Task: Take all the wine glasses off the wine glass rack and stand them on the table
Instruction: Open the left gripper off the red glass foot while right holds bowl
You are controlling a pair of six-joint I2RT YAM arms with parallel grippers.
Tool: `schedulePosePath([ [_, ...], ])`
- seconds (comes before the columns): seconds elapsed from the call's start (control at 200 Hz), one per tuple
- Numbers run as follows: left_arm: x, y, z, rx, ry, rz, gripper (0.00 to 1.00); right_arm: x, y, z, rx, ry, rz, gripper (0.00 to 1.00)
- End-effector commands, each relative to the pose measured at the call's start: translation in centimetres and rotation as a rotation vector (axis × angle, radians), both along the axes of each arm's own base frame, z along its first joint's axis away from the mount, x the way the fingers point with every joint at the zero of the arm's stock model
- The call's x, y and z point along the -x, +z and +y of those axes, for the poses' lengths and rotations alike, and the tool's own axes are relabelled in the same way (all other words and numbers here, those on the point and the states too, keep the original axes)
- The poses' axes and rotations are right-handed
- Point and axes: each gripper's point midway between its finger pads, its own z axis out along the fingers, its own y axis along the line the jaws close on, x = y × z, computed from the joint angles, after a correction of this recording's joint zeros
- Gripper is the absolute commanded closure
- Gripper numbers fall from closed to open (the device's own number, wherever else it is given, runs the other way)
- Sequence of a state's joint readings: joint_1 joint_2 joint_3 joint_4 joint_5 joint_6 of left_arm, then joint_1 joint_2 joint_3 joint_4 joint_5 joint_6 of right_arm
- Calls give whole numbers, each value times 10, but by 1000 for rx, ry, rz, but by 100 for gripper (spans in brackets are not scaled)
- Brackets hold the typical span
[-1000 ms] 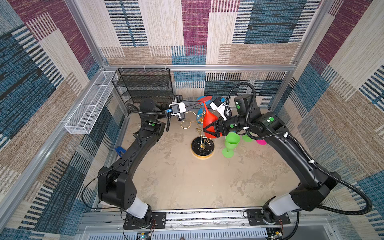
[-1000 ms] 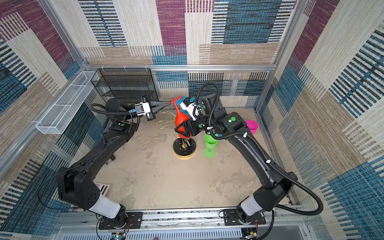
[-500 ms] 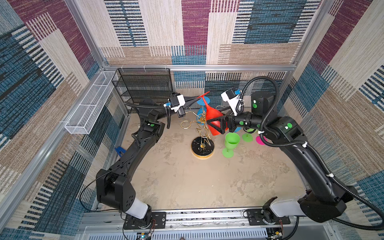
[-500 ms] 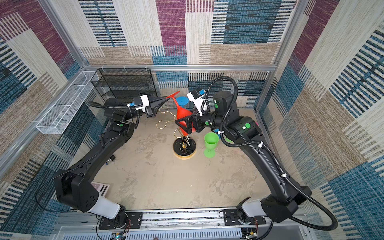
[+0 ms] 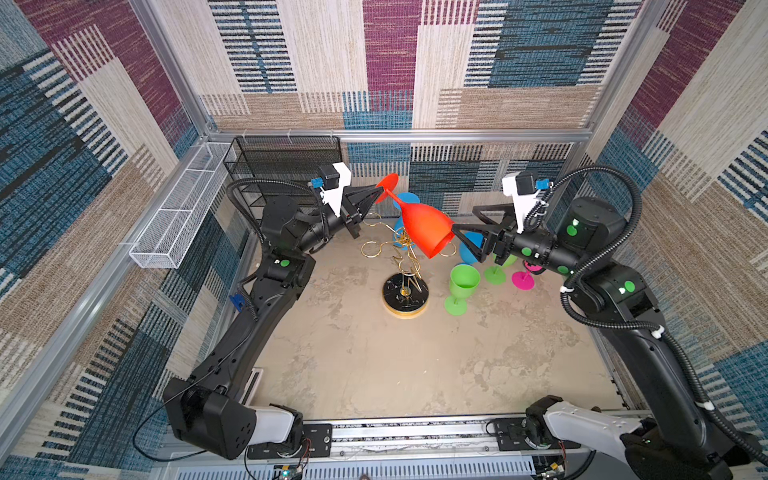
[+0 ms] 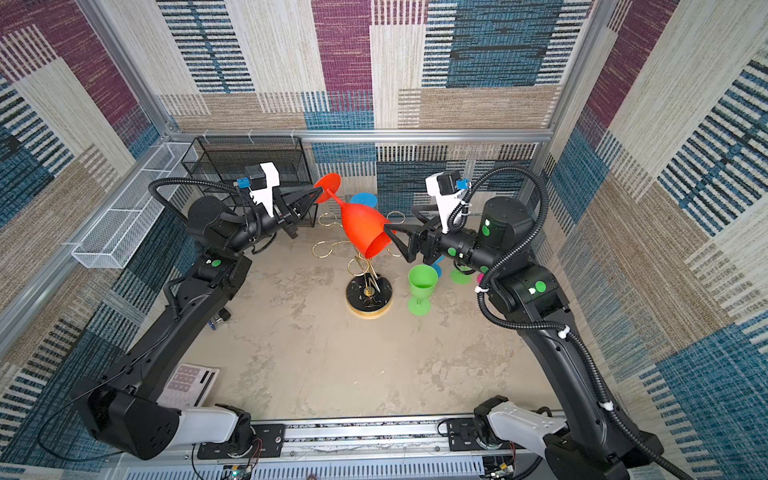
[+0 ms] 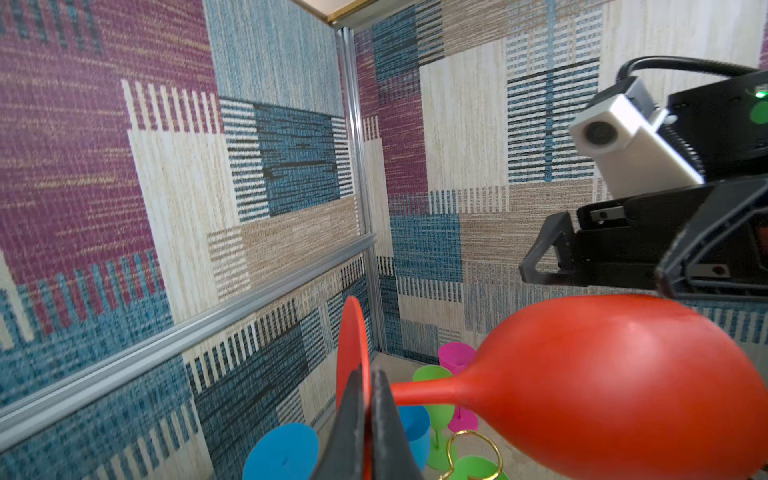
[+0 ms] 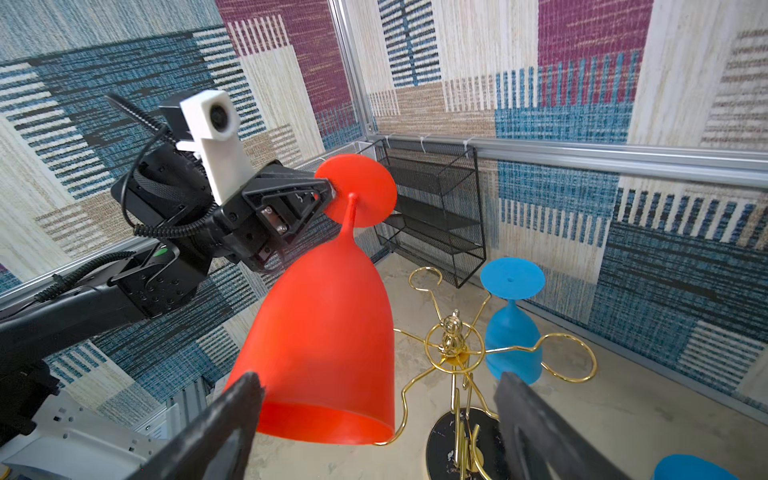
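Above the rack [image 5: 395, 293], the right gripper [image 8: 376, 386] hangs with jaws apart at the rim of the tilted red glass [image 5: 424, 226], pinched by its foot in the left gripper [image 5: 375, 193] and already clear of the arms; next, likely, a gentle close on the bowl.

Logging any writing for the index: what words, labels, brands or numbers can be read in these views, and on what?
No text can be read in any view.
White card with pink squares: print too small to read.
Green round stickers: no writing shows.
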State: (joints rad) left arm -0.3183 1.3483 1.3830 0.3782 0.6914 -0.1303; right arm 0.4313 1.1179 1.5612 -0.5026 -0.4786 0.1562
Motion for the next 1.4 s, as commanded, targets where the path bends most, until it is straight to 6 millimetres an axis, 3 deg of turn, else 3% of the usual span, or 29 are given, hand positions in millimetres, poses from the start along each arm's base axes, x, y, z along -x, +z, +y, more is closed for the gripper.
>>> schedulePosePath([
  [0.0,-5,-11,9,60,42,181,100,0,11,-4,-29,-25,-42,22],
  [0.3,-2,-22,14,79,63,280,100,-14,-13,6,-38,-15,14,36],
  [0.601,-7,-29,18,69,102,317,100,-17,-21,36,-47,48,43,47],
  [0.741,-7,-31,18,67,103,326,100,-21,-23,43,-53,51,53,64],
  [0.967,-9,-35,21,66,130,346,100,-20,-25,53,-64,86,63,100],
  [1.152,-6,-36,22,52,135,333,100,-21,-27,56,-70,89,74,100],
  [1.232,-5,-38,25,45,151,330,93,-22,-26,55,-77,80,76,100],
  [1.392,-4,-43,37,16,224,306,61,-22,-23,49,-81,48,77,100],
])
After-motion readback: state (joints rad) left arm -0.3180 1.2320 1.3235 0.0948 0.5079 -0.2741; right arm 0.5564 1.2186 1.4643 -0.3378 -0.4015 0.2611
